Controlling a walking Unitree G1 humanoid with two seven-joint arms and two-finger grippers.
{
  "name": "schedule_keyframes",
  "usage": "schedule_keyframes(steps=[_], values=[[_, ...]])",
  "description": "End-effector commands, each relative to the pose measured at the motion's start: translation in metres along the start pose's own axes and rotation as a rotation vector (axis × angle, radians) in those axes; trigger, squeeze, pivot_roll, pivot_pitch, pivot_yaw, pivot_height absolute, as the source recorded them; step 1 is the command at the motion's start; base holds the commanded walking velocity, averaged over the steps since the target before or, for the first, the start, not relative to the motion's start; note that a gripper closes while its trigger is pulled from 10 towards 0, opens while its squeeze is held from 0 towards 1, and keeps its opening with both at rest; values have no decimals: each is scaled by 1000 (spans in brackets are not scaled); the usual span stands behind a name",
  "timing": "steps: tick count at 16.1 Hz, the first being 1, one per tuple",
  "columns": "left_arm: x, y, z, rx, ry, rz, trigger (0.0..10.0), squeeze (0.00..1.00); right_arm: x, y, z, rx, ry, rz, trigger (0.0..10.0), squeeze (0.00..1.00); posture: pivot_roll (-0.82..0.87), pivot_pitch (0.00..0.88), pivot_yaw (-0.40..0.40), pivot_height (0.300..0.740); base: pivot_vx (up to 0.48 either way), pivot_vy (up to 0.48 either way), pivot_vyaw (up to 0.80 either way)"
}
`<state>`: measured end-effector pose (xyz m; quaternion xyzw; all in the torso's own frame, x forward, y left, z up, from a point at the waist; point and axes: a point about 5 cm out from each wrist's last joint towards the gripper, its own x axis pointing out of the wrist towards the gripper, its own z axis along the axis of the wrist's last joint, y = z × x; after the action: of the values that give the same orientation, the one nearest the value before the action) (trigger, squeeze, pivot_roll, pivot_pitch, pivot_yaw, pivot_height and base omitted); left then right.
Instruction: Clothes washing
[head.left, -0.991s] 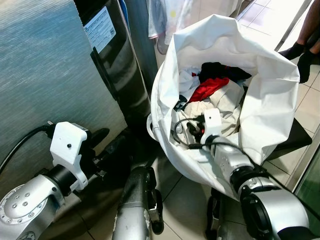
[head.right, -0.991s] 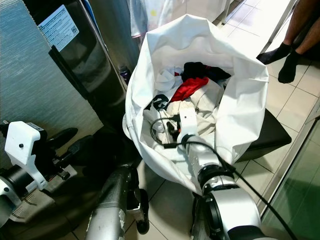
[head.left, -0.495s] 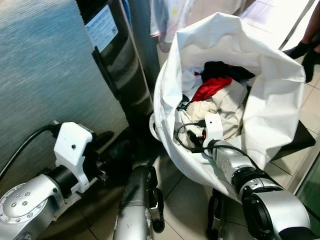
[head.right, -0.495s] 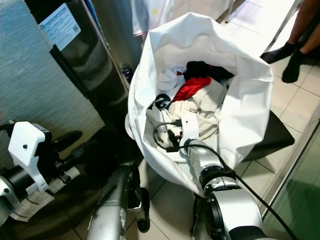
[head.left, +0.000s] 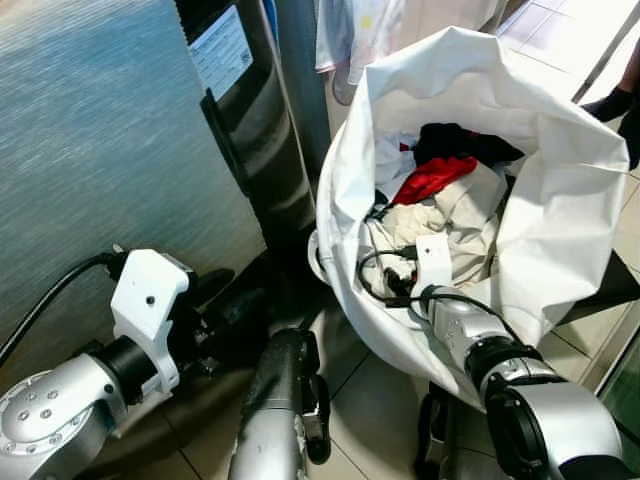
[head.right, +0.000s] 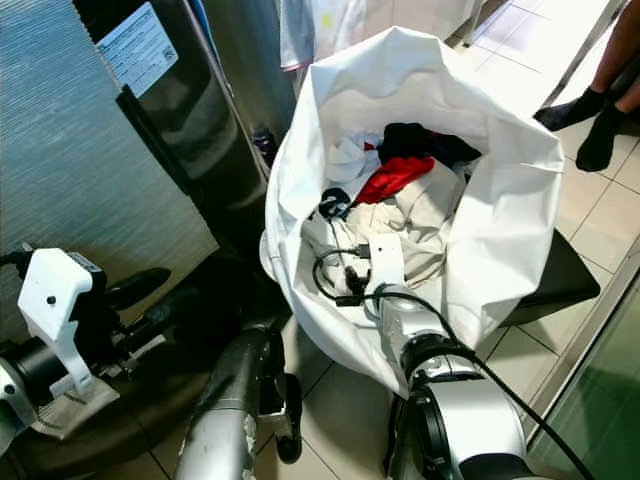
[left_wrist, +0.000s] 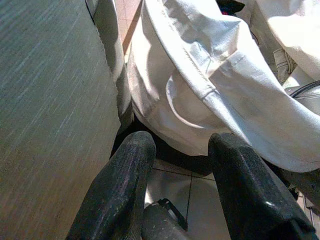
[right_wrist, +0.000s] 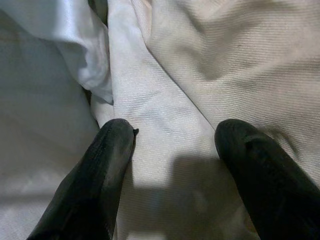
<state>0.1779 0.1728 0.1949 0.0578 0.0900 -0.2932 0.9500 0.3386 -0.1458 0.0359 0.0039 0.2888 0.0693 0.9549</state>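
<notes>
Change: the right gripper (right_wrist: 172, 165) has pushed deeper into the laundry bag (head.left: 560, 200).
Laundry bag: mouth gaping at one o'clock, so the clothes can be reached.
Cream garment (right_wrist: 210, 75): uppermost; wrist view shows spread fingers straddling it, ungrasped.
Left gripper (left_wrist: 175, 185): released, idle at eight o'clock.

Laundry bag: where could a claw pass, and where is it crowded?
Open floor tile lies between the robot's leg and the laundry bag. Inside the bag, clothes fill the mouth and the open right claw is over beige cloth. The left claw hangs open outside the bag.
</notes>
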Motion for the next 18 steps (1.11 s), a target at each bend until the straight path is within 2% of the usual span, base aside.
schedule_keyframes(steps=[1, 3, 4, 5, 6, 7, 8, 9, 18], values=[[-5, -1, 0, 7, 21, 0, 10000, 0, -7, -9, -45, 9, 177, -47, 10000, 0, 316, 340, 157, 610, 0, 0, 0], [-6, 0, 0, 7, 22, 2, 10000, 0, -8, -10, -51, 9, 207, -49, 10000, 0, 317, 338, 156, 610, 0, 0, 0], [-6, 0, 0, 10, 28, 3, 10000, 0, -9, -11, -56, 14, 230, -52, 9333, 0, 316, 337, 158, 610, 0, 0, 0], [-5, 0, -1, 10, 31, 3, 10000, 0, -10, -11, -59, 11, 242, -54, 4157, 0, 314, 337, 160, 610, 0, 0, 0], [-5, 0, -1, 10, 30, 1, 10000, 0, -10, -12, -60, 13, 244, -57, 3529, 0, 313, 337, 161, 610, 0, 0, 0], [-4, 0, -1, 10, 29, -2, 10000, 0, -10, -13, -60, 16, 243, -64, 1333, 0, 311, 334, 163, 610, 0, 0, 0], [-3, 0, 0, 10, 24, -5, 10000, 0, -11, -14, -59, 20, 239, -68, 1451, 0, 311, 333, 163, 610, 0, 0, 0], [-2, 1, 0, 10, 23, -6, 10000, 0, -10, -15, -59, 23, 236, -68, 0, 0, 309, 332, 164, 610, 0, 0, 0], [-1, 0, -1, 6, 17, -8, 10000, 0, -11, -19, -55, 31, 215, -62, 0, 0, 298, 327, 161, 610, 0, 0, 0]])
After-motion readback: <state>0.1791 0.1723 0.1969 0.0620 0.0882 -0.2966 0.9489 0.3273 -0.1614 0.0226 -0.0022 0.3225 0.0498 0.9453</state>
